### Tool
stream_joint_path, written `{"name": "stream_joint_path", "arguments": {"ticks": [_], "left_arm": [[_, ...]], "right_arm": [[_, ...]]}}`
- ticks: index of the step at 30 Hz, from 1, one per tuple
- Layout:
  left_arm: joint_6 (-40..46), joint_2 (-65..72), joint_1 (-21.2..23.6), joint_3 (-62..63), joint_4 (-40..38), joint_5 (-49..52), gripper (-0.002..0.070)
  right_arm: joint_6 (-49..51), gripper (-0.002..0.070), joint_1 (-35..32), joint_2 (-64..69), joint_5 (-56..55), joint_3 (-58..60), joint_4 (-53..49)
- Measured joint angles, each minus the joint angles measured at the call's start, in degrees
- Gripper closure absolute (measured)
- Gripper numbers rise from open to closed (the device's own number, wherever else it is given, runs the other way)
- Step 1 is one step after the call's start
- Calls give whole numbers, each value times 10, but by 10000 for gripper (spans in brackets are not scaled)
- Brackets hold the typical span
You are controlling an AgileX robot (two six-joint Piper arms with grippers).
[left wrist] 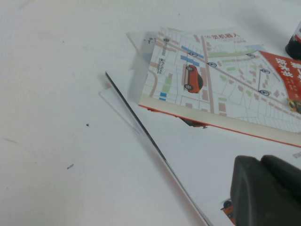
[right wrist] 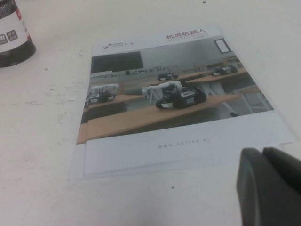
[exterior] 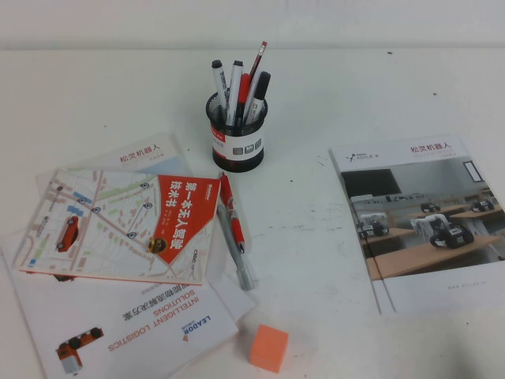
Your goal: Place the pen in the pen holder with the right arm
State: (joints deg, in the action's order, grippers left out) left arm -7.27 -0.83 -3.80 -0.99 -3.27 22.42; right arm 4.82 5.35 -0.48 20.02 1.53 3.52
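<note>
The red pen (exterior: 230, 213) lies flat on the table (exterior: 316, 87) at six o'clock of the pen holder (exterior: 236, 133), while the left gripper (left wrist: 265, 190) and right gripper (right wrist: 270, 186) hover with fingers together.

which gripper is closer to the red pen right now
Hard to call, probably the left. The pen lies beside the map book, below the pen holder. The left gripper hovers short of that book's brochures; the right gripper hovers at the far brochure.
</note>
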Motion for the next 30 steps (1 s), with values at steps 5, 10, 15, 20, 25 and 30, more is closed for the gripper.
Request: {"name": "stream_joint_path", "arguments": {"ticks": [5, 10, 15, 20, 25, 30], "left_arm": [[0, 0, 0, 0, 0, 0, 678], [0, 0, 0, 0, 1, 0, 678], [0, 0, 0, 0, 39, 0, 678], [0, 0, 0, 0, 41, 0, 678], [0, 0, 0, 0, 8, 0, 677], [0, 0, 0, 0, 3, 0, 678]], "right_arm": [[0, 696, 0, 0, 0, 0, 0], [0, 696, 0, 0, 0, 0, 0], [0, 696, 0, 0, 0, 0, 0], [0, 696, 0, 0, 0, 0, 0], [0, 696, 0, 0, 0, 0, 0], [0, 696, 0, 0, 0, 0, 0]]}}
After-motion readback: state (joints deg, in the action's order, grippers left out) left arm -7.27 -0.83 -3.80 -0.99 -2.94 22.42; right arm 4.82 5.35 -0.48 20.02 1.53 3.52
